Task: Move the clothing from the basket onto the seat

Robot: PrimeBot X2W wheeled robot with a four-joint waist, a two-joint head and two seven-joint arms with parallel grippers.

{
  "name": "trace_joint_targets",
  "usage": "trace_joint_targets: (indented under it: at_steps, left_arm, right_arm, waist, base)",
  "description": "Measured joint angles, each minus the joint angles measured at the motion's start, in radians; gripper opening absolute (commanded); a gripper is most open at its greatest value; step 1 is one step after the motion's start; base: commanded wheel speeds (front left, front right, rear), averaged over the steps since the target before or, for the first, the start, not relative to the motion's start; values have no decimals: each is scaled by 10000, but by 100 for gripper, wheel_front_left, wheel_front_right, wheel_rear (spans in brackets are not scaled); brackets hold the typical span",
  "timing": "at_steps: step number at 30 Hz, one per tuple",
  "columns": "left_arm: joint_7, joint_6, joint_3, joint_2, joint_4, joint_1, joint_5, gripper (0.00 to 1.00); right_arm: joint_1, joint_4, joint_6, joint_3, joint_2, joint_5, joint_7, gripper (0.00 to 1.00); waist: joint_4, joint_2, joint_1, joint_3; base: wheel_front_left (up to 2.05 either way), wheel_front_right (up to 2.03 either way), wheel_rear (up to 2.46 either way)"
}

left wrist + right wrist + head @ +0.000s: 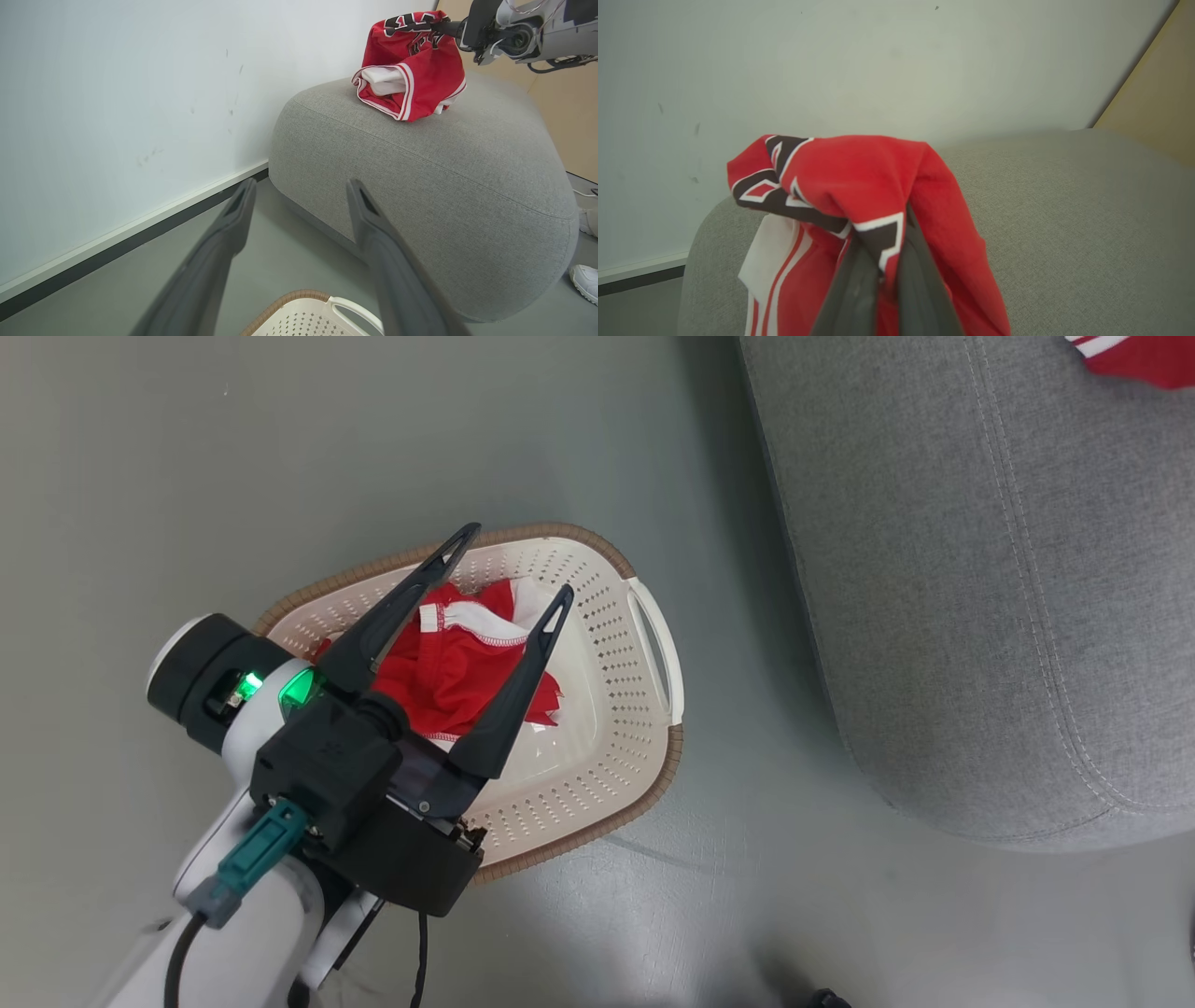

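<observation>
A large grey fabric-upholstered seat point(980, 616) with stitched seams stands on the grey floor point(140, 448), near a cream-white perforated plastic laundry basket point(616, 737) with a brown woven-look rim. A red jersey point(416, 79) with white trim and black-and-white lettering sits bunched on the seat's top, its upper folds clenched in the robot's right hand point(883, 275). A second red, white-trimmed garment point(448, 672) lies inside the basket, below the left hand point(519, 558), whose fingers are spread and hold nothing.

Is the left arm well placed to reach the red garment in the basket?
Probably yes: the left gripper hangs open right above the red garment, and nothing covers the open-topped basket.
</observation>
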Motion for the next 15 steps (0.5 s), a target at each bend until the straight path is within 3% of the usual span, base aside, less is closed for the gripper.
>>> trace_joint_targets:
  at_steps: [9,11,12,13,14,15]
  left_arm:
    - [12,77,54,29,86,3,-2,100]
    - [-4,86,77,29,148,12,-6,100]
    - [-8,88,88,29,153,15,-8,100]
    - [-15,88,100,29,163,21,-8,100]
    - [-19,88,107,29,176,29,-13,100]
    - [-58,90,111,23,203,31,-36,100]
  right_arm:
    - [173,527,155,159,621,-23,0,2]
    - [208,587,186,238,708,-52,0,33]
    - [252,610,251,280,752,-77,0,43]
    - [311,627,288,318,802,-123,0,75]
    - [368,652,345,364,857,-138,0,96]
    - [407,669,387,408,913,-186,0,100]
  waist:
    - [-55,-1,-1,3]
    - [-82,-1,-1,-52]
    - [-103,-1,-1,-81]
    - [-128,-1,-2,-108]
    - [-157,-1,-1,-137]
    - [-187,0,-1,-167]
  base:
    - [0,0,0]
    - [0,0,0]
    - [0,0,0]
    - [0,0,0]
    - [0,0,0]
    - [0,0,0]
